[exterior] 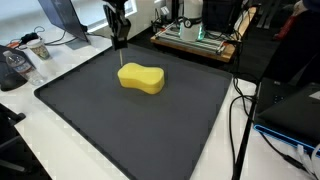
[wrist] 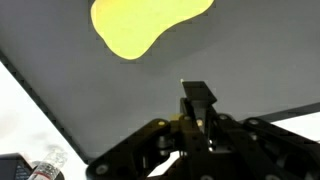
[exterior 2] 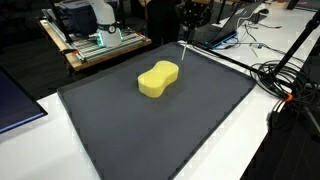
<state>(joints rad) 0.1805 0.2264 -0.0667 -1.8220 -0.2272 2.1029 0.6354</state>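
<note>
In an exterior view, the tool [exterior: 119,42] hangs above the far part of the dark mat [exterior: 100,125], its fingers pressed together. The yellow sponge [exterior: 141,78] lies flat on the mat, just in front of the tool and below it, and the two are apart. Behind the mat stands a wooden rack [exterior: 195,40] with equipment on it.

In an exterior view from another side, the tool [exterior 2: 187,36] sits near the mat's [exterior 2: 170,130] far edge, with the sponge [exterior 2: 158,79] close by, toward the middle of the mat. A thin pale rod [exterior 2: 181,55] runs down from the fingertips toward the mat (what it is, and whether it is gripped, I cannot tell). Cables [exterior 2: 285,80] lie on the white worktop [exterior 2: 300,150] beside the mat.

In the wrist view, the tool's [wrist: 197,98] fingers are together. The sponge [wrist: 145,25] lies ahead on the mat [wrist: 250,60], clear of the fingers. A plastic bottle [wrist: 45,168] shows on the worktop [wrist: 30,115] at the corner.
</note>
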